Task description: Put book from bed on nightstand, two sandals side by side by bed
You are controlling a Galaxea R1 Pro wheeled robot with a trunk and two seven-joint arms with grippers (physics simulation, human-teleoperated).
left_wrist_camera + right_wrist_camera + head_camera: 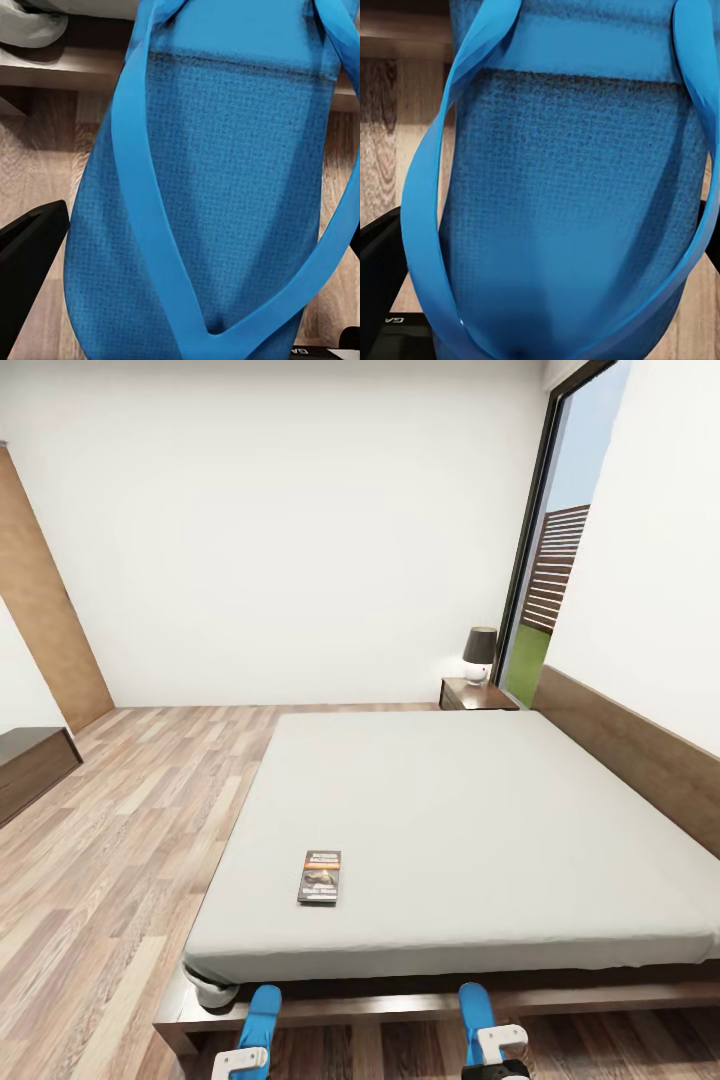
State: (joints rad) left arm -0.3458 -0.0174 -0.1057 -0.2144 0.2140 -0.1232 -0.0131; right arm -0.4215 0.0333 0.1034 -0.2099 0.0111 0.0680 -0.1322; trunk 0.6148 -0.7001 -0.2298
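Note:
The book (320, 876), dark with an orange band, lies flat on the grey mattress of the bed (450, 820), near its front left corner. Two bright blue sandals stick out toward the bed frame at the near edge. My left gripper (248, 1052) is shut on the left sandal (263, 1012) (217, 187), with a black finger (30, 255) showing beside it. The right sandal (476, 1006) (570, 195) is in my right gripper (490, 1046), also shut. A dark nightstand (475, 695) stands at the far side by the headboard.
A lamp (479, 653) stands on the nightstand. A tall window (560, 560) is behind it. The wooden bed frame (400, 1005) runs just ahead of both sandals. A long low bench (30, 760) and a wooden door (45, 610) are at the left, across open wood floor (130, 840).

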